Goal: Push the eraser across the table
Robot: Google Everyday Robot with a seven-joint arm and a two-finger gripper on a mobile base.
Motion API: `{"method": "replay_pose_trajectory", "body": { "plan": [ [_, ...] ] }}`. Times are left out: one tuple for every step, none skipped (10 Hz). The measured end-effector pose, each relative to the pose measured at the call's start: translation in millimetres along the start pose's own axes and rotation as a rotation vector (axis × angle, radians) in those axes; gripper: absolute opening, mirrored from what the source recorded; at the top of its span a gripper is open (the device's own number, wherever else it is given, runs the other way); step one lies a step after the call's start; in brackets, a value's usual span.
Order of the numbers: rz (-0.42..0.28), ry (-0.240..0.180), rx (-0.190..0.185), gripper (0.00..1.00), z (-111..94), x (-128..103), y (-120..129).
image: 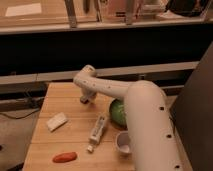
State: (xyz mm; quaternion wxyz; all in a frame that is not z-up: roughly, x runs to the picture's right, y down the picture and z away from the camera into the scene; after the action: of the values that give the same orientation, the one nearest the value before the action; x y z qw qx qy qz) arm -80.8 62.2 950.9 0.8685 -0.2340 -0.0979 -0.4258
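On the left part of the wooden counter [70, 92] lies a pale cream block [56, 121], and nearer the front edge an orange-red carrot-like piece [65, 157]. Next comes the hand [85, 99], lowered to the counter's far middle at the end of the white arm [135, 107]; whether its fingers are spread or closed cannot be told. The small dark patch right at its tip is probably the eraser [83, 101], touching or just beside the hand, toward the back of the counter, but its outline is too small to separate from the fingertips. Its long axis and which way it points cannot be told.

To do the push well, the hand should stay low so it does not ride over so flat a block, meet it squarely on a broad side, and move slowly in a straight line so it slides rather than spins away. The open stretch to the left looks the safest path.

Further right lie a white tube [98, 131], a green round object [118, 112] half hidden by the arm, and a small white cup [122, 141].
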Motion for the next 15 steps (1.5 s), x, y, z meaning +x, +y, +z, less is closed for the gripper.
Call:
{"method": "replay_pose_trajectory", "body": {
  "plan": [
    [-0.013,0.015,0.006,0.00,-0.1,-0.2,-4.6],
    [-0.024,0.023,0.012,0.00,0.4,-0.8,-8.2],
    [-0.038,0.028,0.019,0.00,0.5,-1.1,-11.0],
    [-0.062,0.037,0.032,0.00,1.0,-0.6,-14.9],
    [-0.076,0.042,0.038,0.00,1.3,-0.8,-17.2],
    [-0.095,0.050,0.046,0.00,1.3,-1.3,-21.1],
    [-0.120,0.061,0.056,0.00,0.7,-1.9,-25.8],
    [-0.156,0.076,0.069,0.00,-0.8,-2.6,-31.9],
    [-0.180,0.085,0.073,0.00,-1.5,-1.8,-33.8],
    [-0.209,0.095,0.080,0.00,-1.8,0.8,-36.0],
    [-0.236,0.105,0.087,0.00,-2.0,5.4,-37.8],
    [-0.248,0.111,0.089,0.00,-1.7,8.3,-38.3],
    [-0.258,0.114,0.088,0.00,-1.0,10.0,-38.7],
    [-0.277,0.117,0.085,0.00,1.0,11.8,-39.4],
    [-0.292,0.116,0.083,0.00,3.2,12.0,-40.3]
  ]
}}
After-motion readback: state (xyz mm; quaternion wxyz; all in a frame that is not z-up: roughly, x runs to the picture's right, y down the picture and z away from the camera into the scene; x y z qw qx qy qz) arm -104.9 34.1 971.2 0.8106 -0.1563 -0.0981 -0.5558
